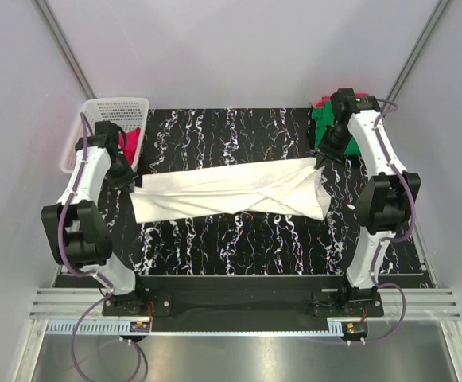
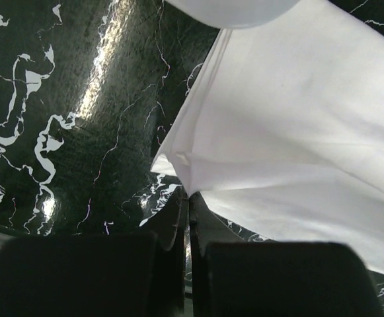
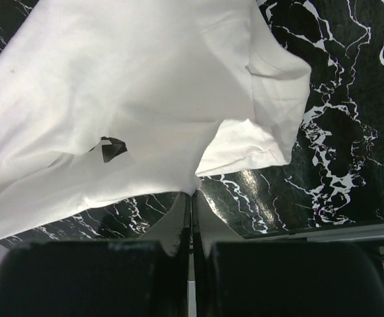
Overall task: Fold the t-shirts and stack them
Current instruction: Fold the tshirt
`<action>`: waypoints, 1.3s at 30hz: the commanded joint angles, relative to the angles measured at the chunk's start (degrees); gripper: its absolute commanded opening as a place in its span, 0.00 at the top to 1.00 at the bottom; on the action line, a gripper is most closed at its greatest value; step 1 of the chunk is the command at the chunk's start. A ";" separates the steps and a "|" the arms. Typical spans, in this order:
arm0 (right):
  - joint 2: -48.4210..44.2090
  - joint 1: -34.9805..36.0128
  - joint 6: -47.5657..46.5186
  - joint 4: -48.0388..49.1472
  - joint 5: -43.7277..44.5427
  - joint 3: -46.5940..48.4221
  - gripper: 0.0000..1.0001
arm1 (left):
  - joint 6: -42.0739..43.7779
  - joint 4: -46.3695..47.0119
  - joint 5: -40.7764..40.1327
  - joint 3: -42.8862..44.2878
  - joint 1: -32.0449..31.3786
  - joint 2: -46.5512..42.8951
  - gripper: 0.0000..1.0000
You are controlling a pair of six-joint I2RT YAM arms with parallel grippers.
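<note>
Top external view: white shirt stretched crosswise over the black marbled table, spanning from the left gripper to the right gripper; the cloth is gathered into a long band, with creases crossing near its right end and one corner pointing toward the near right; green shirt lies bunched at the far right corner of the table, partly hidden by the right arm; red shirt sits inside the white basket at the far left, partly hidden by the left arm. Left wrist view: both fingers pressed together, pinching a corner of the white shirt's edge at their tips; the cloth fans away to the right over the table surface. Right wrist view: fingers likewise closed, clamped on a fold of the white shirt at their tips; a sleeve hangs to the right; a small dark gap shows through the cloth left of centre.
</note>
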 commanded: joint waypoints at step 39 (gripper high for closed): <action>17.90 -0.27 -4.90 -1.17 4.53 15.26 1.00 | -0.57 -0.32 -8.13 10.14 -3.99 14.83 1.00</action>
